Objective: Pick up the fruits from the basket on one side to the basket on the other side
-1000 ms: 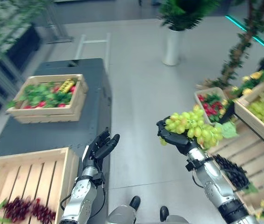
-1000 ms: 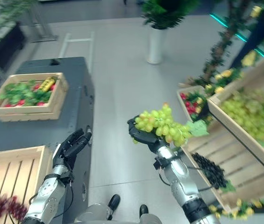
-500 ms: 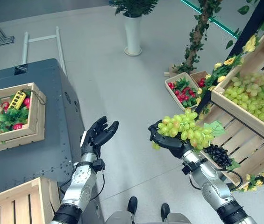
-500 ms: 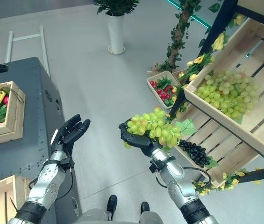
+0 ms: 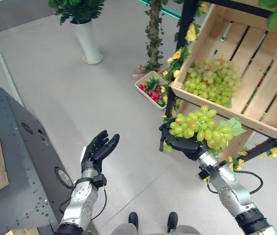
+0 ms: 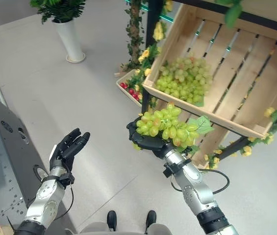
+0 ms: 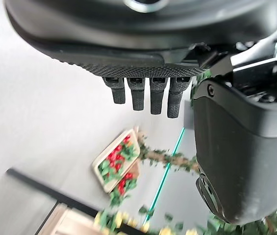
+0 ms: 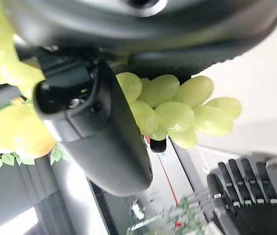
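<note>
The right hand [image 5: 182,144] grasps a bunch of green grapes [image 5: 199,126] just before the wooden crate [image 5: 256,58], its length lying level along the crate's front edge. The left hand [image 5: 96,152] hangs released, apart.

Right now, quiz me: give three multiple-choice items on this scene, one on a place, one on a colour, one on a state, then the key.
1. Where is the loose bunch of grapes?
A. on the grey cabinet
B. in the right hand
C. on the floor

2. What colour are the grapes in the tilted wooden crate?
A. green
B. purple
C. red

3. How is the left hand?
A. curled round a fruit
B. pressing on the crate
C. open, holding nothing

Key: 1 B, the right hand holds the bunch of grapes in front of the wooden crate. 2 A, the pile of grapes in it is pale green. 3 C, the left hand is raised above the floor with straight fingers.
</note>
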Motion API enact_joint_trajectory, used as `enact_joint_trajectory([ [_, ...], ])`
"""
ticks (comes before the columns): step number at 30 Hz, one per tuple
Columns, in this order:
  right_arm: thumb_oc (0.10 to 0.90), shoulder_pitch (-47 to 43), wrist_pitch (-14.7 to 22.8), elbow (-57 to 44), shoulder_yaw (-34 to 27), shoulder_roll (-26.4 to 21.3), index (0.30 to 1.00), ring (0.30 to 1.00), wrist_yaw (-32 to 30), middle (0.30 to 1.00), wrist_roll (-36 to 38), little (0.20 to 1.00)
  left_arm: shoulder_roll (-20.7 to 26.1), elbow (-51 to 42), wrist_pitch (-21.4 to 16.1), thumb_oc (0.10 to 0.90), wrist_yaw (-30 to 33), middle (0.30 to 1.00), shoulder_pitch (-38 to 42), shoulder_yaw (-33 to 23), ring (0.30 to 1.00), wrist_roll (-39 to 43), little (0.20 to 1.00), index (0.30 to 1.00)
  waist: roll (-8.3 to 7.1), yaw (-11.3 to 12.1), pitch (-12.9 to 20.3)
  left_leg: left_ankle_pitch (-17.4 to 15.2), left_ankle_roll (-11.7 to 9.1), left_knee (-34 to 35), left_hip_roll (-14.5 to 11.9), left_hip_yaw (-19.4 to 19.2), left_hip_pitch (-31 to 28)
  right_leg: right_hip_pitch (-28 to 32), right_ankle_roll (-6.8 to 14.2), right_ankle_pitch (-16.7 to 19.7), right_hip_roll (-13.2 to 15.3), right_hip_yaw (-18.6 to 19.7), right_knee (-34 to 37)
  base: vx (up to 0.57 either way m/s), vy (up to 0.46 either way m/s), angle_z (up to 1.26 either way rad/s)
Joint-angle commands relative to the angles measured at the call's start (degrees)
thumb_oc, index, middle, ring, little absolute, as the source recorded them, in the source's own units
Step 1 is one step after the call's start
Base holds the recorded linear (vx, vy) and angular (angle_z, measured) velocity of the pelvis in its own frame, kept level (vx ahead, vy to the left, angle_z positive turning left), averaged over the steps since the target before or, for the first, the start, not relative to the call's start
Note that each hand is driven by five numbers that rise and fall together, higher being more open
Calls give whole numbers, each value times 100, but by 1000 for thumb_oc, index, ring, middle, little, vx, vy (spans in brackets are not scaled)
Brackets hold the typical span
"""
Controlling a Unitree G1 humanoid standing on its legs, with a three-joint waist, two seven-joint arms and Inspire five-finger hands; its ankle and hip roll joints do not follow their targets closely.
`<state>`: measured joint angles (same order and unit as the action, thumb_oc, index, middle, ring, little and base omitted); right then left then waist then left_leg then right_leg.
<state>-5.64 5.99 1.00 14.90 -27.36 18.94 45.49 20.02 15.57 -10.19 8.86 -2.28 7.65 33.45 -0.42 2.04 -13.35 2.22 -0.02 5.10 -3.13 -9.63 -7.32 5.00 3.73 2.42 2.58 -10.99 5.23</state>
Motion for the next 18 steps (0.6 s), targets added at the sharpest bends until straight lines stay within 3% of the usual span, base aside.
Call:
enact_joint_trajectory([
  [1,400,-431,457,-954,-711,56,300,300,365,300,505,300,241,-233,-579,800,-191,900,422,-183,900,66,900,900,-200,-20,586,-501,50,-48,243,259,225,168,68,-271,245,76,-23,86,-96,-5],
  [3,400,-430,379,-983,-855,-12,300,300,329,300,483,300,183,-281,-545,800,-498,900,395,-192,900,218,900,900,-230,-116,609,-630,38,-350,181,207,237,159,-42,-446,182,164,-269,89,-110,-3],
  [5,400,-379,330,-1026,-942,2,300,300,399,300,447,300,150,-349,-502,800,-664,900,318,-118,900,389,900,900,-353,-188,517,-1081,89,-1518,162,55,536,43,-165,-569,200,325,-589,57,-126,-11],
  [6,400,-375,320,-1004,-957,-8,300,300,450,300,461,300,112,-332,-550,800,-621,900,276,-63,900,396,900,900,-423,-176,434,-1080,37,-2317,114,34,856,89,-255,-526,203,337,-536,17,-111,-17],
  [7,400,-380,317,-993,-962,-18,300,300,442,300,479,300,104,-323,-554,800,-597,900,273,-49,900,415,900,900,-430,-172,409,-1027,3,-2602,80,49,991,100,-282,-511,187,339,-522,-41,-96,-27],
  [8,400,-480,324,-901,-969,-50,300,300,389,300,558,300,54,-289,-588,800,-602,900,325,4,900,654,900,900,-425,-139,273,-670,-156,-3387,-5,245,1546,146,-364,-448,109,354,-478,-56,16,-26],
  [9,400,-641,371,-788,-944,-22,300,300,348,300,563,300,-21,-319,-563,800,-732,900,408,32,900,739,900,900,-402,-80,179,-522,-210,-3056,113,474,1677,191,-327,-435,108,408,-470,-45,110,-24],
  [10,400,-820,458,-722,-865,-15,300,300,294,300,424,300,-68,-390,-598,800,-785,900,455,73,900,663,900,900,-383,-12,131,-601,-151,-2294,265,585,1516,224,-219,-428,147,468,-457,8,171,-20],
  [12,400,-889,521,-719,-756,-28,300,300,176,300,130,300,3,-314,-683,800,-737,900,458,216,900,495,900,900,-338,-45,166,-636,-43,-1395,252,474,1085,216,-127,-378,212,434,-374,101,207,-28],
  [14,400,-914,280,-921,-778,-205,300,300,11,300,415,300,117,-372,-688,800,-727,900,447,285,900,217,900,900,-259,3,281,-543,48,-785,382,661,689,107,10,-409,277,220,-562,126,211,-28],
  [17,400,-860,234,-868,-885,-212,300,300,167,300,655,300,274,-502,-572,800,-904,900,386,238,900,-45,900,900,-225,46,342,-529,126,-444,338,516,390,-66,82,-522,319,-67,-1104,109,67,-67],
  [18,400,-902,174,-825,-895,-166,300,300,301,300,754,300,334,-502,-580,800,-911,900,363,172,900,-66,900,900,-220,103,349,-508,127,-329,327,507,301,-107,160,-353,434,-185,-1094,55,-49,-39],
])
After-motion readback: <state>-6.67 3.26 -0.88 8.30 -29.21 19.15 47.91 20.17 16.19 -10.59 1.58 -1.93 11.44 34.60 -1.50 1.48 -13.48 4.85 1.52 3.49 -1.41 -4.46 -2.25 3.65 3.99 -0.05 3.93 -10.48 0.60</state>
